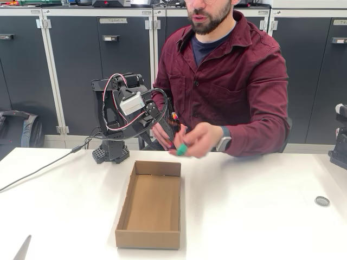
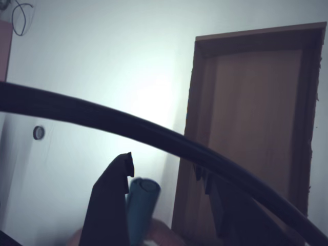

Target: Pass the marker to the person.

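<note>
Fixed view, frame centre: the black gripper (image 1: 172, 135) has its jaws partly open at the marker (image 1: 181, 149), whose rounded green end pokes out beside the person's hand (image 1: 199, 140). Below, an open rectangular cardboard box (image 1: 122, 212) sits on the smooth white table (image 1: 260, 216).

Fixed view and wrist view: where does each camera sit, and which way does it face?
Fixed view: in front of the white table, facing the seated person; shows the black arm, its gripper, and the hand at the green-capped marker.
Wrist view: on the gripper, looking down past a black cable at the table; a dark finger shows.
Shared: marker, open brown cardboard box, small round disc.
</note>
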Controlling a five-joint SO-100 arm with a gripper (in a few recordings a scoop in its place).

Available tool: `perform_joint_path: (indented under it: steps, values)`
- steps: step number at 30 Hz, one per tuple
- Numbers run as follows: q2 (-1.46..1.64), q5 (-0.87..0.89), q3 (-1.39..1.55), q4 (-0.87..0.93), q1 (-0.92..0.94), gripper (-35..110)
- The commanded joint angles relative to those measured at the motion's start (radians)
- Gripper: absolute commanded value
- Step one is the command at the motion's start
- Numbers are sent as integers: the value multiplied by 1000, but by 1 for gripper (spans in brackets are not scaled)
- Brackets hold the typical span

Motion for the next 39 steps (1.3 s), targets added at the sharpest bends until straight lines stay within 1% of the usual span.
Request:
perform_joint_path:
  steps: [1,16,20,24,28,36,39]
  values:
    - [38,-5,-28,-9,5,24]
    - [20,-29,-48,-14,55,22]
    - [14,-34,-52,-15,61,20]
    - [-18,-41,-98,31,60,16]
    - [-31,-37,-104,26,58,15]
    - [-51,-35,-101,18,55,10]
    - [-55,-35,-95,9,57,6]
